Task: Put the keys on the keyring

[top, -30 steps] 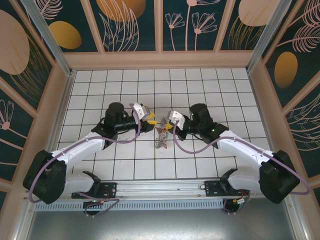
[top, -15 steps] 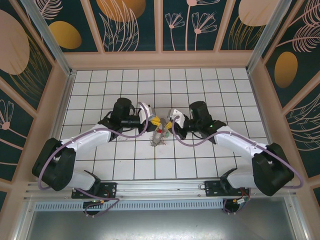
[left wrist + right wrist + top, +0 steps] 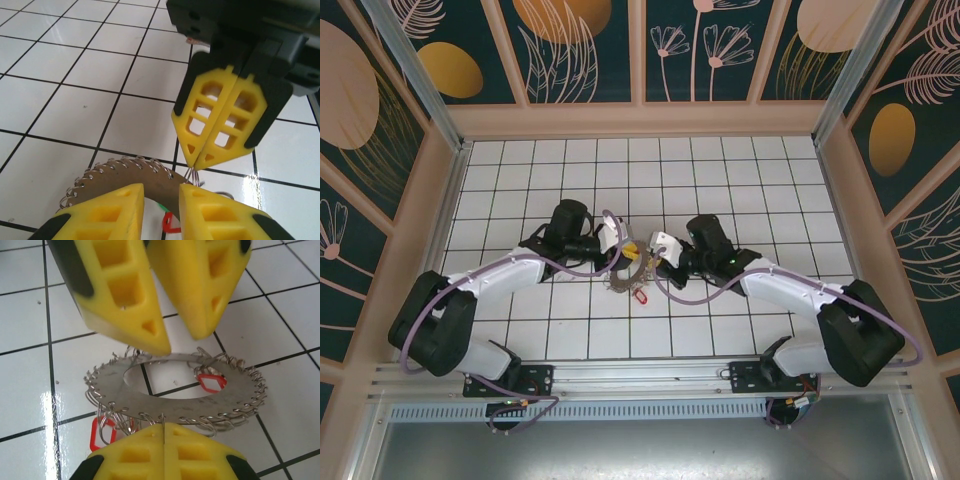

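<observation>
The keyring [image 3: 150, 407], a flat grey disc with wire loops all round its rim, lies nearly level just over the floor between both grippers [image 3: 625, 276]. My right gripper [image 3: 164, 426] is shut on one thin wire loop at the ring's near rim [image 3: 658, 253]. My left gripper [image 3: 161, 189] stands a little open, tips at the ring's opposite rim [image 3: 629, 247], with the ring's band [image 3: 125, 172] showing across the gap. Red tags [image 3: 210, 382] of the keys hang from loops, one under the rim [image 3: 98, 434] and one toward the arm bases [image 3: 640, 296].
White tiled floor [image 3: 720, 180] with black grid lines lies all round. Wooden side walls [image 3: 420, 250] and the back wall [image 3: 640, 120] frame the floor. The arms' base rail [image 3: 640, 375] runs along the near edge.
Both grippers came down and slightly nearer. The keyring went from hanging upright between them to lying almost flat. My left jaws narrowed somewhat. A red tag now shows near the ring's front.
</observation>
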### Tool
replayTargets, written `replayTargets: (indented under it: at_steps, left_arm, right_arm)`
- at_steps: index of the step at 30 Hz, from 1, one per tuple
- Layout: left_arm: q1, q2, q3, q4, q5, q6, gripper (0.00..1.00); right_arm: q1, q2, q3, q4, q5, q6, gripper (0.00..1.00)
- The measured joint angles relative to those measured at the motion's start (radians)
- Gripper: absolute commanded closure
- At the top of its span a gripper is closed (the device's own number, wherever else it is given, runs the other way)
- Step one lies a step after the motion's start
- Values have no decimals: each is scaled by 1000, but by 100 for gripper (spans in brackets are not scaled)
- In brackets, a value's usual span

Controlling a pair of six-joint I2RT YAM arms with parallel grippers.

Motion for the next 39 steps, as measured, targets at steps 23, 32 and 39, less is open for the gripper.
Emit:
replayTargets:
  at_steps: [23, 32, 39]
  left_arm:
    - [0, 10, 0, -2, 124, -16, 58]
    - [0, 10, 0, 2, 88, -35, 53]
    - [-14, 12, 0, 14, 79, -44, 57]
  right_arm:
    - [-10, -33, 1, 84, 9, 95, 100]
    - [-9, -33, 0, 100, 8, 105, 100]
    - [-9, -33, -1, 102, 8, 108, 100]
